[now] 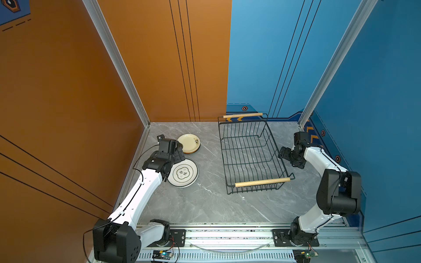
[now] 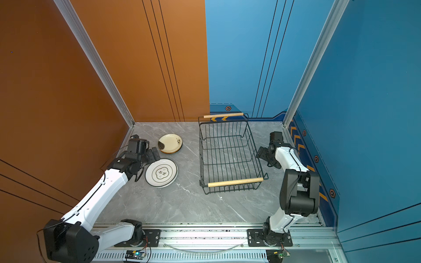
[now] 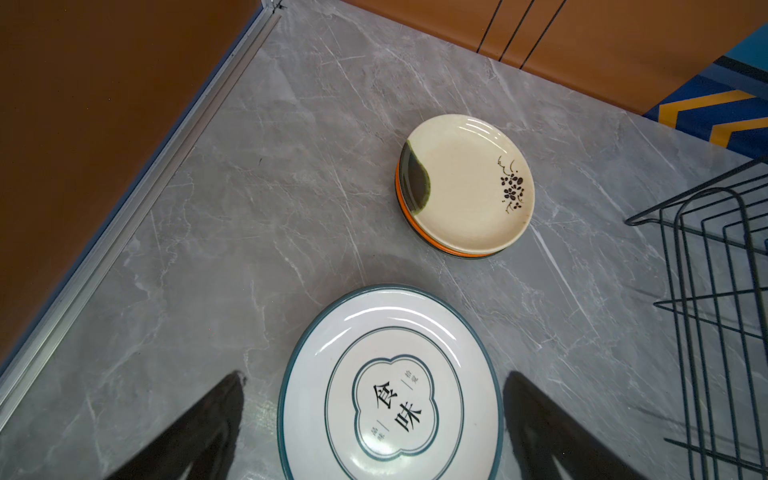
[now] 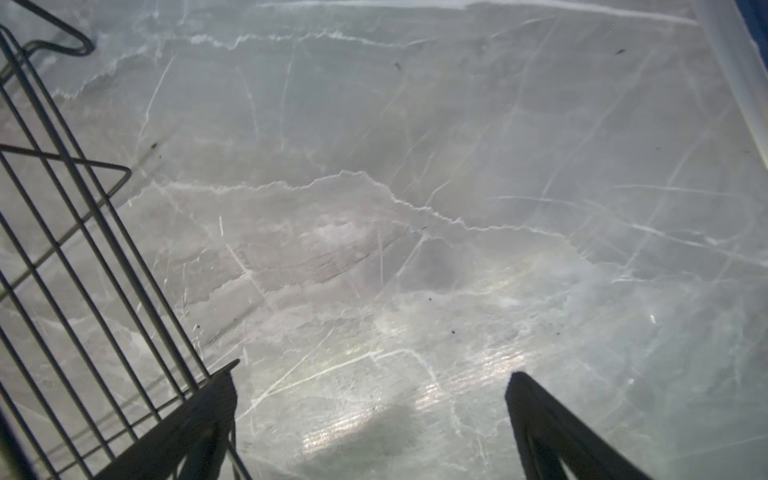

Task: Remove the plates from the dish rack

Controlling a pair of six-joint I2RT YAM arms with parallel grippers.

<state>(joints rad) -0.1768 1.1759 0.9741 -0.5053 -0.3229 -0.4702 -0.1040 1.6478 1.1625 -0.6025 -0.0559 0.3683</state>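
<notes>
Rack (image 1: 262,181) on table (image 1: 205,205), right of centre in both top views. Long axis running near to far, wooden handle at each end.

All visible plates out of the rack, lying flat on the table left of it, well apart from it.

Small stack (image 3: 469,187) toward the back: cream plate on top with dark patch and flower sprig, orange rim and a dark rim showing beneath.

Big plate (image 3: 390,390) nearer the front: white, teal rim, printed characters in the middle. Just beside the small stack, with a strip of bare table between them in the left wrist view. Hint of another rim under it in a top view; count unclear.

Left gripper (image 2: 153,152) beside both piles, on their left. Jaws spread wide and holding nothing. In the left wrist view the big plate's middle lies between the two fingers (image 3: 224,399); contact with the plate not visible.

Right gripper (image 1: 283,154) just beside the rack's right long side, low over the table. Jaws spread wide, only bare table between them in the right wrist view. One finger (image 4: 208,407) overlapping the rack wire there; touching or not, cannot tell.
</notes>
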